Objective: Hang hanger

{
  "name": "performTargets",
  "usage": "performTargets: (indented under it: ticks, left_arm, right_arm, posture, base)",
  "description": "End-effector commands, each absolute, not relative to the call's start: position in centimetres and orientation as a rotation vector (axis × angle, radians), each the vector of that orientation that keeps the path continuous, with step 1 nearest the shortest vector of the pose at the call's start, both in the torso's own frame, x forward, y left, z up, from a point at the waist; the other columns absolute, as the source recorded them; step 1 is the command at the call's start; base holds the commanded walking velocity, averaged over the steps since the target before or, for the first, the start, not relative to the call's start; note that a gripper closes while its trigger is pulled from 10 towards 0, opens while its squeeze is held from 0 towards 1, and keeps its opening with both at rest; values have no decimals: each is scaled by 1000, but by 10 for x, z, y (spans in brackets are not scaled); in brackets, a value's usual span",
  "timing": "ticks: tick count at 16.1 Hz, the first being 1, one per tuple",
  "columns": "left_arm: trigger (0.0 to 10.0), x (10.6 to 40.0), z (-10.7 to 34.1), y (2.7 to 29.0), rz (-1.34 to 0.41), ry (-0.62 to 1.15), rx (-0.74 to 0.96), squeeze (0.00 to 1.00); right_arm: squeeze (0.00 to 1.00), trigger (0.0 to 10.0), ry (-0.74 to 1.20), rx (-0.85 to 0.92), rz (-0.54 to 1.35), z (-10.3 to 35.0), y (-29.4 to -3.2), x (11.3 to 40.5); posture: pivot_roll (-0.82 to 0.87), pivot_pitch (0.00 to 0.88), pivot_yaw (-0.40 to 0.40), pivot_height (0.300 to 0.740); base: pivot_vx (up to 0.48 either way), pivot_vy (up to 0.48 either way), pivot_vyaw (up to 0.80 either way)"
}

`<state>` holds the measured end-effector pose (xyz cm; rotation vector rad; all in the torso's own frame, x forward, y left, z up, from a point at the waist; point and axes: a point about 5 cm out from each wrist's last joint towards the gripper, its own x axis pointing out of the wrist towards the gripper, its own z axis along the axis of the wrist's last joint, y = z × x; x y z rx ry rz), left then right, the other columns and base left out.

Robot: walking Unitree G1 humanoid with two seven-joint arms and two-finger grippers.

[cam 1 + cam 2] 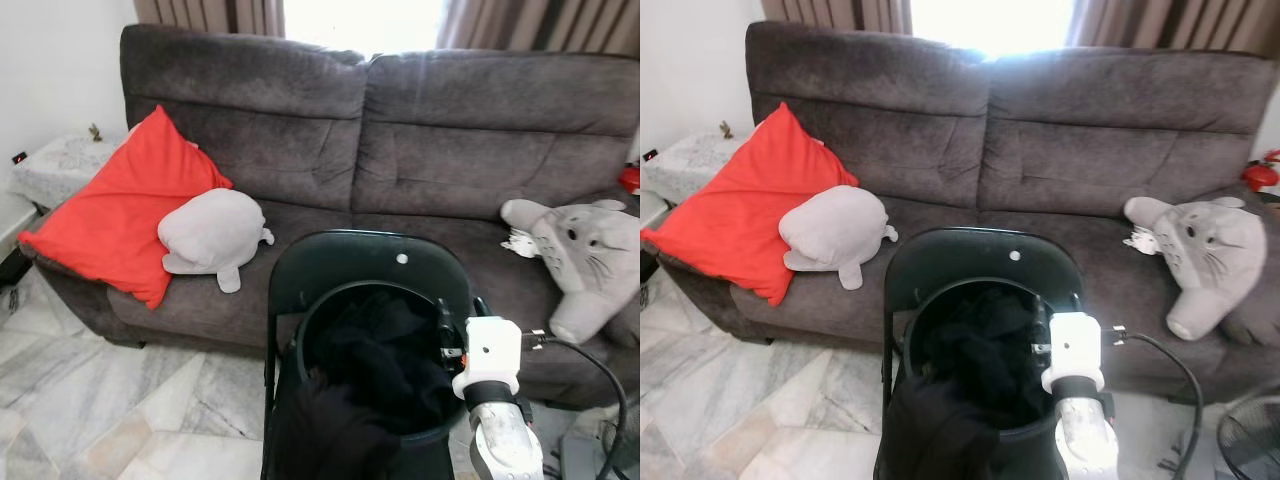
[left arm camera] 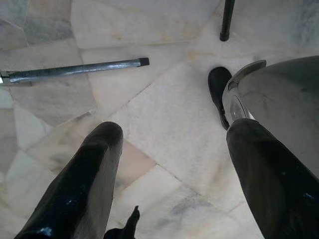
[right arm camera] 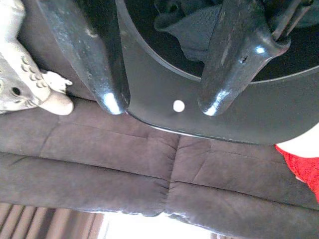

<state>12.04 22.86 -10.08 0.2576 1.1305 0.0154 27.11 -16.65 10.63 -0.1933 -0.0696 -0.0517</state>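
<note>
One round black basket (image 1: 312, 330), dark crumpled clothes (image 1: 385, 360), plush grey sofa (image 1: 400, 130)

Sofa (image 1: 400, 150) matt grey plush cloth, chair (image 1: 340, 262) glossy black plastic, floor (image 2: 159, 134) polished marble tile, red cushion (image 1: 125, 205) smooth fabric.

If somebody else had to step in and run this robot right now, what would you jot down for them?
Right hand: open, fingers apart over the rim of the black basket, holding nothing.
Left hand: open, moving and pointing at the marble floor.
Things: the basket sits on a black folding chair in front of the grey sofa and is full of dark clothes. I cannot make out a hanger in the pile.
Done: nothing yet, no hanger is picked up.
Left: find and grip the hanger, lift it out, take it to wherever it hangs.
</note>
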Motion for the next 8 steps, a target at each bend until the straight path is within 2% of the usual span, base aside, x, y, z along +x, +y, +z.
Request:
performTargets:
  ticks: [1, 3, 8]
  left_arm:
    - [10000, 120, -101, 231, 19, 1133, 250, 0]
    - [10000, 120, -100, 231, 16, 1132, 253, 0]
    - [10000, 121, -100, 230, -1, 1130, 254, 0]
  right_arm:
    - [0, 10000, -85, -195, -64, 112, -169, 271]
    - [0, 10000, -76, -199, -70, 110, -170, 270]
    - [0, 10000, -44, -212, -111, 106, -176, 269]
  posture:
    - [-4, 0, 7, 740]
    - [-5, 0, 8, 740]
    - [-10, 0, 10, 740]
  base:
    - [274, 0, 0]
    - [270, 0, 0]
    - [0, 0, 0]
